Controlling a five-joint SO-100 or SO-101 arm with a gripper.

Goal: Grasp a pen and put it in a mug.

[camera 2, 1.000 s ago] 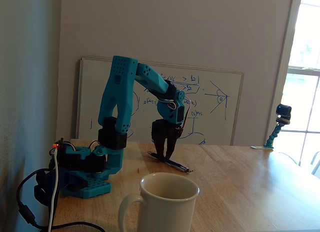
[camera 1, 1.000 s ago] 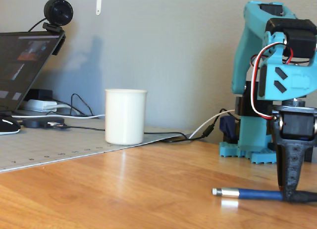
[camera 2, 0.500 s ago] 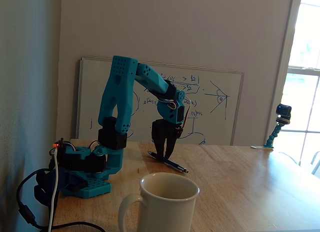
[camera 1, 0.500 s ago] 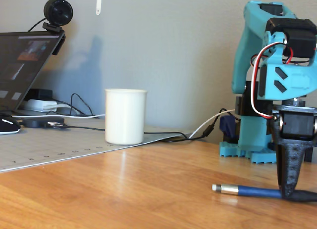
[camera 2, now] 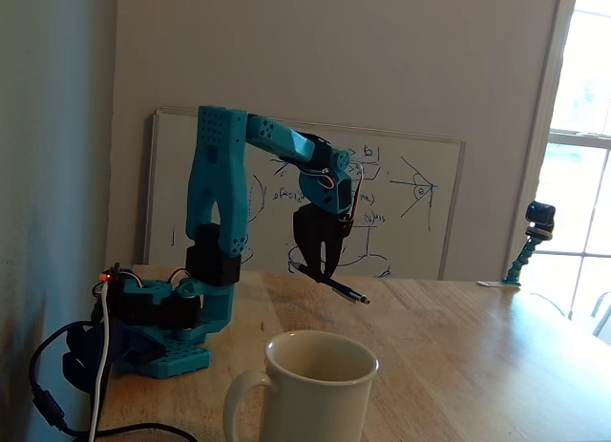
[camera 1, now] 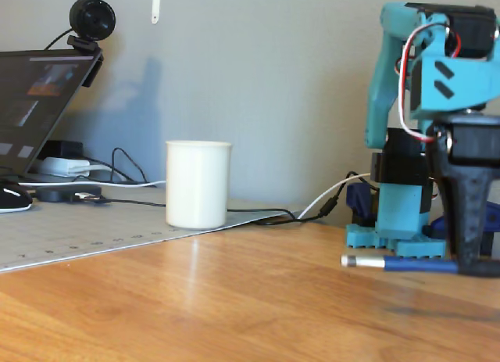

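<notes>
Fixed views: gripper (camera 2: 317,267) pinches the pen (camera 2: 334,284).
Pen lies level, silver tip toward the mug (camera 1: 198,184), just above the table (camera 1: 234,299).

Home office: laptop (camera 1: 35,104), webcam (camera 1: 91,22), scribbled whiteboard (camera 2: 391,213), wooden desk (camera 2: 458,356).

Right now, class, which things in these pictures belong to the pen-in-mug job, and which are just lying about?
Belong to the job:
pen
mug
tool, shut on the pen

Just lying about:
laptop
webcam
whiteboard
cutting mat
</notes>
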